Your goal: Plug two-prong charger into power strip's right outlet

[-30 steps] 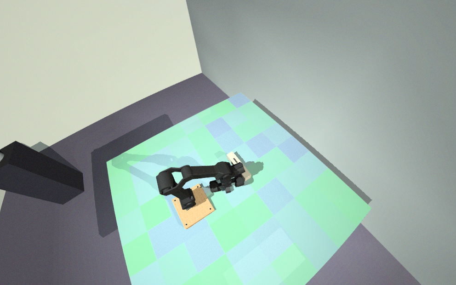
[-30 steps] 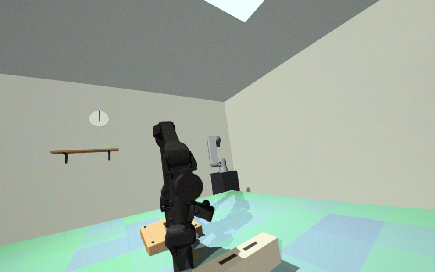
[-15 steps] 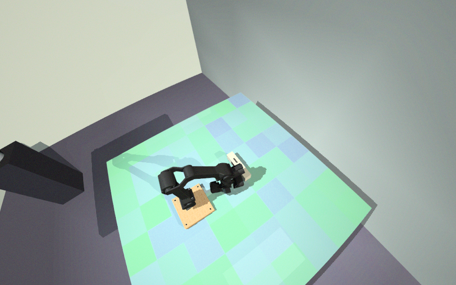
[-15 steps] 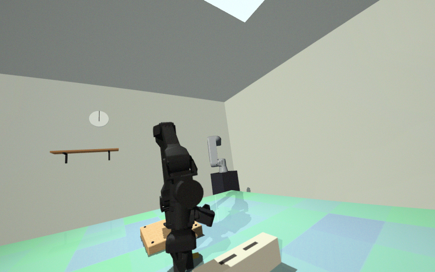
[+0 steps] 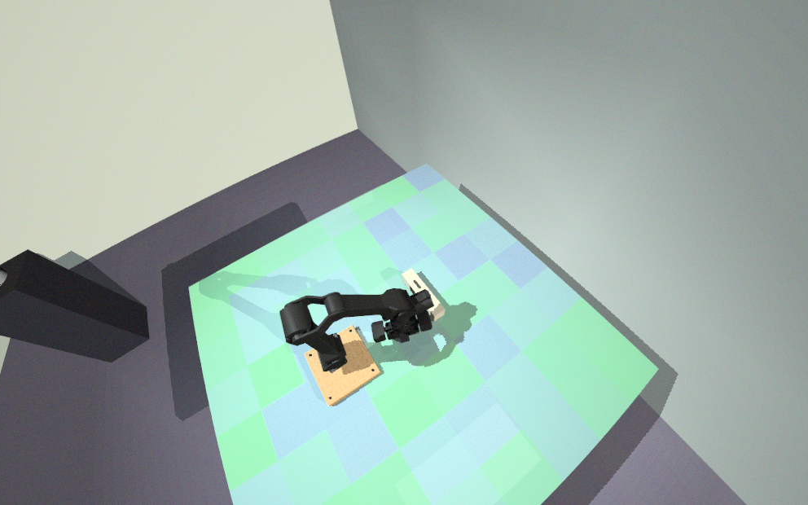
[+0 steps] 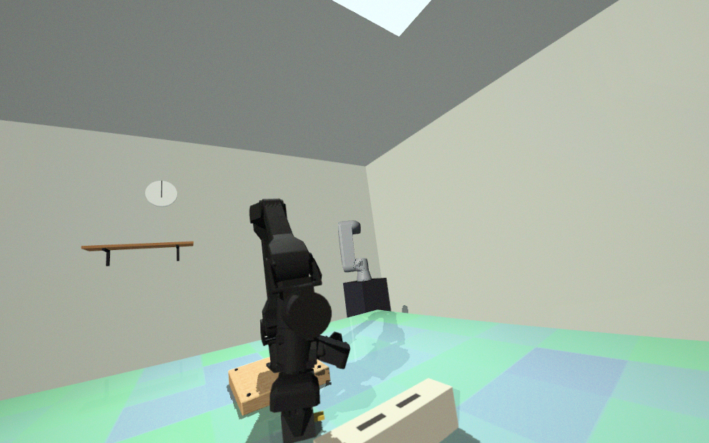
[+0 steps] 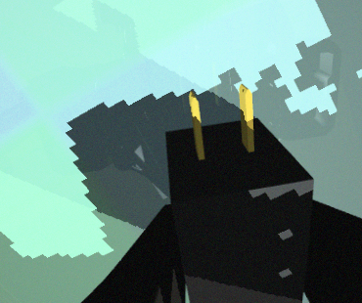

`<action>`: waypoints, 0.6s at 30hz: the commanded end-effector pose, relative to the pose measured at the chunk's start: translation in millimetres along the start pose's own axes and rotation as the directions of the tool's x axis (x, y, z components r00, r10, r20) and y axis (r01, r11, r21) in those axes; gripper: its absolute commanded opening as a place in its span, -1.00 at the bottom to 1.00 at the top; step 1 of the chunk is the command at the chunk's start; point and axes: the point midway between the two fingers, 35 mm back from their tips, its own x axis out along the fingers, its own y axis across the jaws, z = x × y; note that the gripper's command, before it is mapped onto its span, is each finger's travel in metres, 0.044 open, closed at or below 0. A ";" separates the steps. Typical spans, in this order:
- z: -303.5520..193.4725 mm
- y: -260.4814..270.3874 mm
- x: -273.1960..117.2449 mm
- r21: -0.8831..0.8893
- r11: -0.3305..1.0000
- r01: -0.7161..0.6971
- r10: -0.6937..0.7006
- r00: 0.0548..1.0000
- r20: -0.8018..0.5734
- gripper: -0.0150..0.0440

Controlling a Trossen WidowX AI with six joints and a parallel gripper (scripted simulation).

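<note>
The black charger (image 7: pixel 239 230) fills the lower middle of the wrist view. Its two yellow prongs point away from the wrist camera; a bit of yellow also shows beside the fingers in the exterior view. My gripper (image 7: pixel 223 207) (image 6: pixel 299 423) is shut on the charger, with a finger against each side of its body. The cream power strip (image 5: pixel 410 274) (image 6: pixel 435 386) lies just beyond the gripper in the top view and to its right in the exterior view. The exterior view shows two dark outlet slots on its top. The arm covers part of the strip in the top view.
The arm's wooden base plate (image 5: pixel 353 376) (image 6: pixel 246 380) stands on the patchwork table (image 5: pixel 445 389) (image 6: pixel 555 374), close to the gripper. A dark pedestal (image 5: pixel 62 313) (image 6: pixel 367 297) with a grey arm (image 6: pixel 346 248) stands away beyond the table. A shelf (image 6: pixel 136 245) and a clock (image 6: pixel 161 193) are on the wall.
</note>
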 end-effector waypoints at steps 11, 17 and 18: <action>-3.4 -1.2 -47.6 -0.005 1.000 -0.005 0.005 1.000 0.001 -0.49; -3.7 -1.4 -55.2 0.007 1.000 -0.007 0.007 1.000 0.001 -0.49; -3.3 -1.5 -54.9 0.016 1.000 -0.008 0.008 1.000 0.002 -0.49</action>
